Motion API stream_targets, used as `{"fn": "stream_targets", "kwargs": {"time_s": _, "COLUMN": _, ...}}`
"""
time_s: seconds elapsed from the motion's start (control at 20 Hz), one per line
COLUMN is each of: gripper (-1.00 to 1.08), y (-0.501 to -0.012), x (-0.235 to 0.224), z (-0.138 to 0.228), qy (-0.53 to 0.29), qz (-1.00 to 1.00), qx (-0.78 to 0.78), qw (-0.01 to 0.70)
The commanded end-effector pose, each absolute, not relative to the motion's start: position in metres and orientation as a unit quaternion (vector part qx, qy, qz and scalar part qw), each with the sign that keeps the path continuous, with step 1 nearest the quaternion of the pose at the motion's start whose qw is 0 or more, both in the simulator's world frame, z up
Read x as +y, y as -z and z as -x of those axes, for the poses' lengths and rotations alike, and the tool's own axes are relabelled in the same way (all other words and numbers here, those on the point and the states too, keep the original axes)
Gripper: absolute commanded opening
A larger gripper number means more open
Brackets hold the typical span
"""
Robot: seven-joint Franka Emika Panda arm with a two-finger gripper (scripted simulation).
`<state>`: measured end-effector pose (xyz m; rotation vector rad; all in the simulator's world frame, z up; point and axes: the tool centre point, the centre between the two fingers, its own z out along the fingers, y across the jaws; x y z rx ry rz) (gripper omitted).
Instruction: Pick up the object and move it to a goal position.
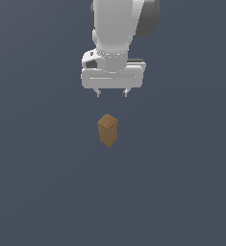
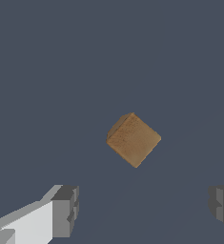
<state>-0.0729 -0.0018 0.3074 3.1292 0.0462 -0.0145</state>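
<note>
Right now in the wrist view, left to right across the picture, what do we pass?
One end effector finger → wooden block → the other finger. The block sits apart from both fingers, not between the pads.

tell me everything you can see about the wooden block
The wooden block is a small, tall rectangular piece of light brown wood with faint grain, its top face roughly square. It stands upright on the plain dark grey surface, turned so that a vertical edge faces the exterior view. Nothing touches it except that surface. The white end effector is apart from it, fingers spread wider than the block, which does not lie between them in the wrist view.
</note>
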Motion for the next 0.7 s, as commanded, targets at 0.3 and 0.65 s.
{"fn": "stream_targets", "kwargs": {"time_s": 0.3, "gripper": 1.0, "y": -0.313, "x": 0.007, "z": 0.072, "qy": 0.003, "qz": -1.0, "qx": 0.025, "qw": -0.002}}
{"fn": "stream_targets", "kwargs": {"time_s": 0.65, "gripper": 1.0, "y": -0.314, "x": 0.009, "z": 0.071, "qy": 0.003, "qz": -1.0, "qx": 0.026, "qw": -0.004}}
